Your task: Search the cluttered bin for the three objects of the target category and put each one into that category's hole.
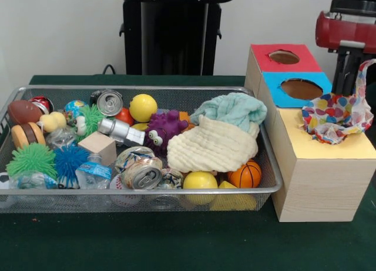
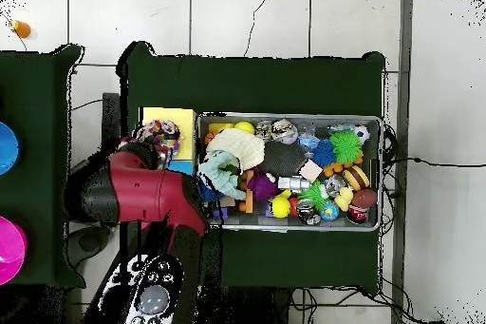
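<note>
A colourful dotted cloth (image 1: 335, 118) lies bunched over the hole in the yellow top (image 1: 329, 152) of the wooden box, with one strip rising at its right side towards the red arm (image 1: 343, 31). The black gripper (image 1: 351, 77) hangs just behind the cloth, mostly in view above it. In the overhead view the arm (image 2: 142, 192) covers the gripper, and the dotted cloth (image 2: 158, 133) shows on the yellow top (image 2: 171, 116). A teal cloth (image 1: 232, 109) (image 2: 221, 173) and a cream cloth (image 1: 211, 146) (image 2: 239, 146) lie in the wire bin (image 1: 147, 192) at its box end.
The box also has a blue hole (image 1: 301, 89) and a red hole (image 1: 284, 57). The bin holds a purple toy (image 1: 164, 129), yellow balls (image 1: 143, 106), a small basketball (image 1: 245, 174), cans (image 1: 144, 174), a wooden block (image 1: 98, 146) and spiky balls (image 1: 30, 159).
</note>
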Action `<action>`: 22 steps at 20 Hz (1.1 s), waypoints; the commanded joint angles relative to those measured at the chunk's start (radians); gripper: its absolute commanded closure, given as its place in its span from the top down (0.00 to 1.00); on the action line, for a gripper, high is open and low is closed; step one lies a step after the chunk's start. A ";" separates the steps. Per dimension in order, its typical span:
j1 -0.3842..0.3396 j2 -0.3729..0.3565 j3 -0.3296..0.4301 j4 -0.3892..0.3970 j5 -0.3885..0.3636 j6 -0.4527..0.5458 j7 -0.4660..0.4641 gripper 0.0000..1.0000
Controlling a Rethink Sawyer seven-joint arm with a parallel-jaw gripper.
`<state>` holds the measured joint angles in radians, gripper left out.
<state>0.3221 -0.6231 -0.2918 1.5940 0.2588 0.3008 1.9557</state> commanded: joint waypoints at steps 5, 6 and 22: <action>-0.050 0.096 0.094 0.106 -0.030 -0.099 0.150 0.00; -0.055 0.103 0.097 0.107 -0.033 -0.111 0.147 0.00; -0.073 0.257 0.095 0.052 -0.044 -0.266 0.139 0.00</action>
<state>0.2772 -0.5008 -0.2796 1.5960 0.2592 0.0890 1.9557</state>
